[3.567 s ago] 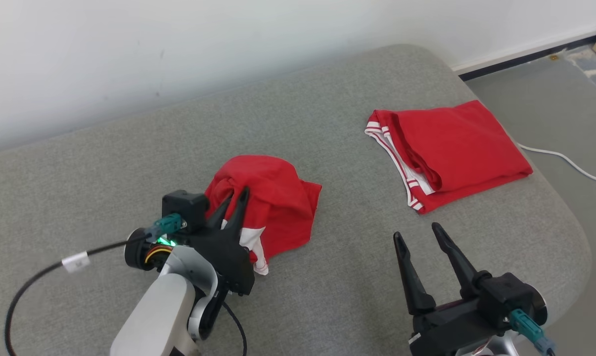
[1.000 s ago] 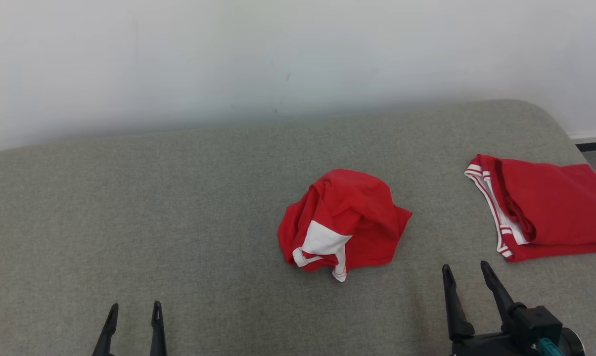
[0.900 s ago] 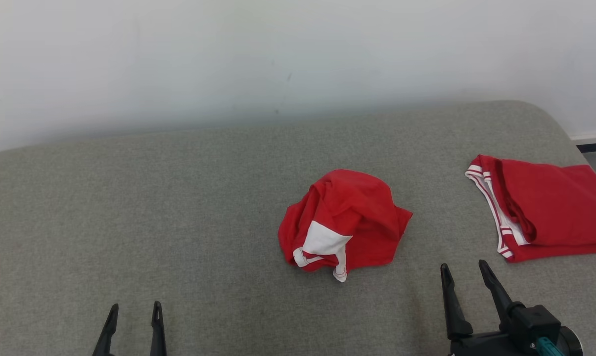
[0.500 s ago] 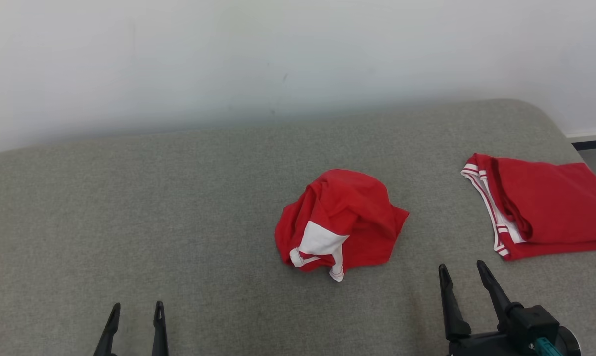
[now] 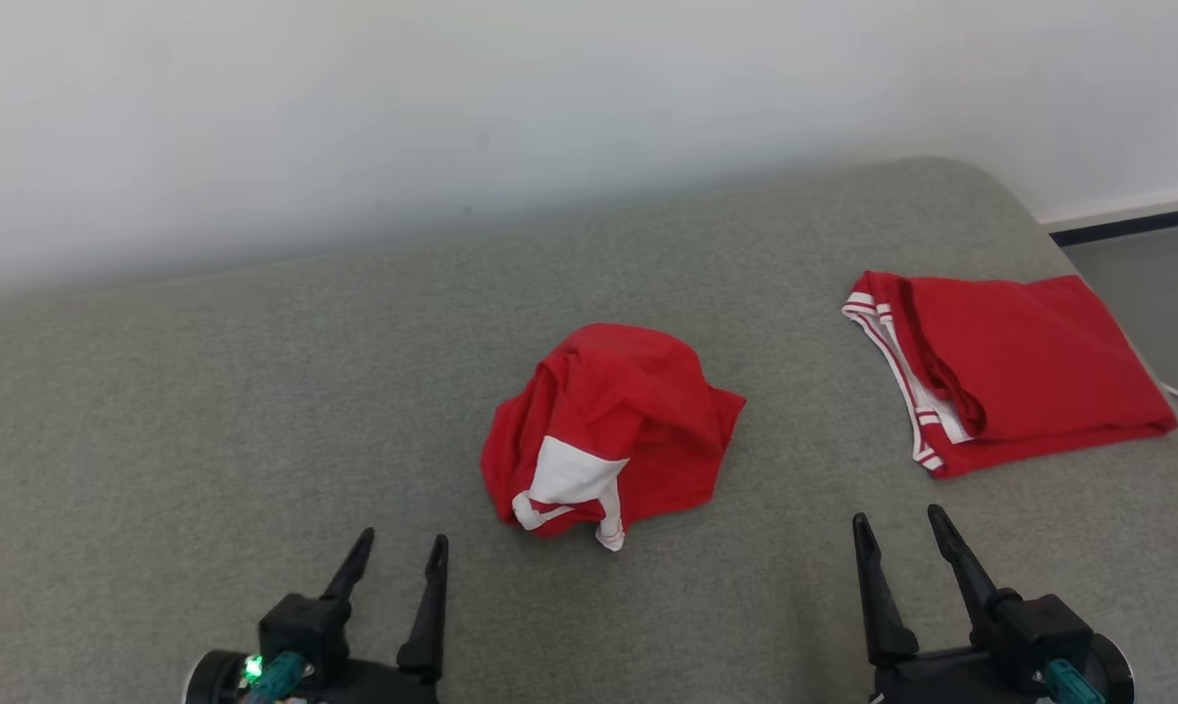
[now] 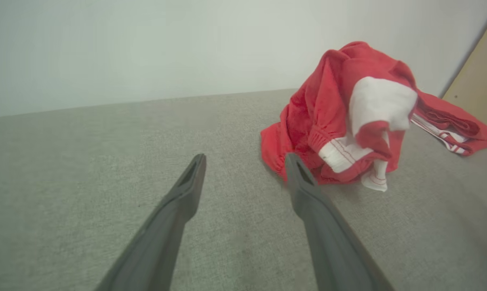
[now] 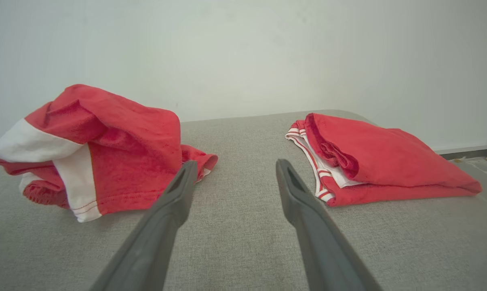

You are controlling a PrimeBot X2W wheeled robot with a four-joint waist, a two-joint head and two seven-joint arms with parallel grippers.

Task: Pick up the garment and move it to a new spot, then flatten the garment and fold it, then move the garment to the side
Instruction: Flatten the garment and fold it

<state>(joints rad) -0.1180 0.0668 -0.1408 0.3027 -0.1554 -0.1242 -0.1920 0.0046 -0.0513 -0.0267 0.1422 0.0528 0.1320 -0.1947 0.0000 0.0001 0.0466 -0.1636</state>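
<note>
Your left hand and right hand stand wide, empty. The garment lies bunched just ahead, between them; pinch 2 hem corners low, then draw them apart evenly.

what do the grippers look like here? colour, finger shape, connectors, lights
The left gripper and right gripper match: black, two long tapering pointed fingers on a boxy block, a teal connector plugged into each. A green light glows on the left one. Close up, fingers show a slot near the tip.
</note>
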